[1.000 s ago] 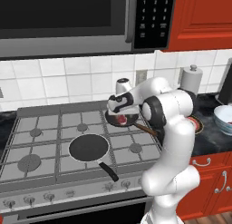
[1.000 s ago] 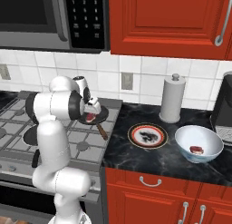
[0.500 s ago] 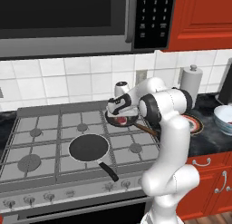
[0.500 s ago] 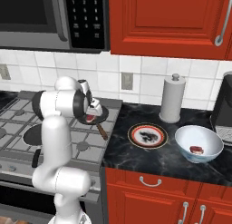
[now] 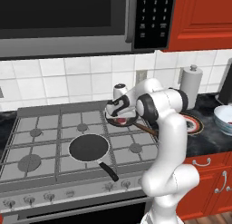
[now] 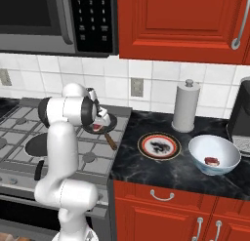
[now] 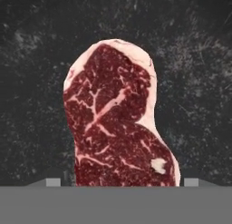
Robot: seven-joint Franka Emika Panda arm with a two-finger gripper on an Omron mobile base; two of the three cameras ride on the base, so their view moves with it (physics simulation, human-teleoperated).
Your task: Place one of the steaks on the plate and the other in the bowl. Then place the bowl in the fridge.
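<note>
The arm [image 5: 167,128] rises in front of the stove [image 5: 54,141] and reaches over the rear right burner. Its gripper [image 5: 118,110] points down into a black pan [image 6: 113,124] that sits there, the pan's brown handle [image 6: 110,140] running toward the front.

One steak [image 7: 118,121] lies flat on the dark pan floor. In the hand view it sits directly under the hand, marbled red with a pale fat edge. Two small fingertips [image 7: 53,182] show low on either side of it, one left and one right, each just clear of the meat's edge. The jaws stand wide, straddling the steak; whether they touch it I cannot tell, and nothing is lifted.

In the right base view the same steak [image 6: 97,127] shows as a small red patch in the pan, just below the gripper [image 6: 99,119].

A second black pan [image 5: 89,147] rests on the front centre burner, handle pointing to the front right.

On the dark tabletop [image 6: 146,167] to the right of the stove, the plate [image 6: 158,146] lies flat, red-rimmed, with dark marks at its centre. Just to its right stands the bowl [image 6: 215,154], upright, holding the other steak [image 6: 211,161] at its bottom. Plate and bowl are near each other but apart.

A paper towel roll [image 6: 186,106] stands upright behind the plate, against the tiled wall. Red cabinets [image 6: 180,20] hang above, and a microwave [image 5: 68,19] hangs over the stove.
</note>
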